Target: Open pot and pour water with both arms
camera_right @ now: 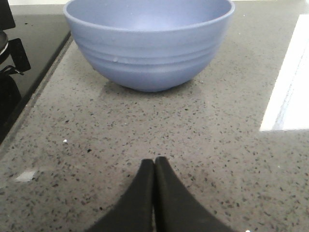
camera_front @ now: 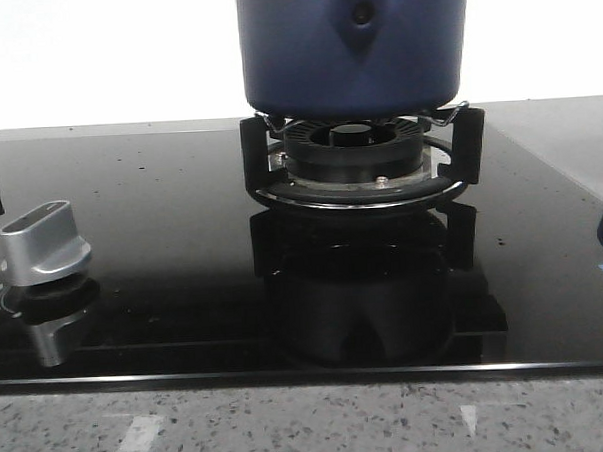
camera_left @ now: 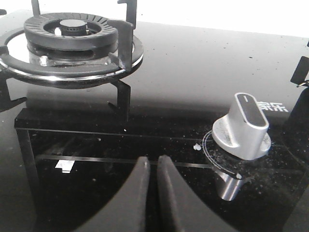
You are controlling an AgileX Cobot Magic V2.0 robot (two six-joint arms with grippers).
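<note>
The dark-blue pot [camera_front: 349,49] stands on the burner grate [camera_front: 364,158] at the back middle of the front view; its pointed handle mount with a rivet faces me, and its top is cut off by the frame. Neither gripper shows in the front view. My left gripper [camera_left: 152,164] is shut and empty, low over the black glass hob [camera_left: 193,67]. My right gripper [camera_right: 154,164] is shut and empty over the speckled grey counter [camera_right: 145,125], in front of a light-blue bowl [camera_right: 149,43].
A silver knob [camera_front: 44,240] sits on the hob at the left; it also shows in the left wrist view [camera_left: 244,126]. A bare burner with its grate [camera_left: 72,41] lies beyond the left gripper. The hob's front edge meets the grey counter [camera_front: 310,421].
</note>
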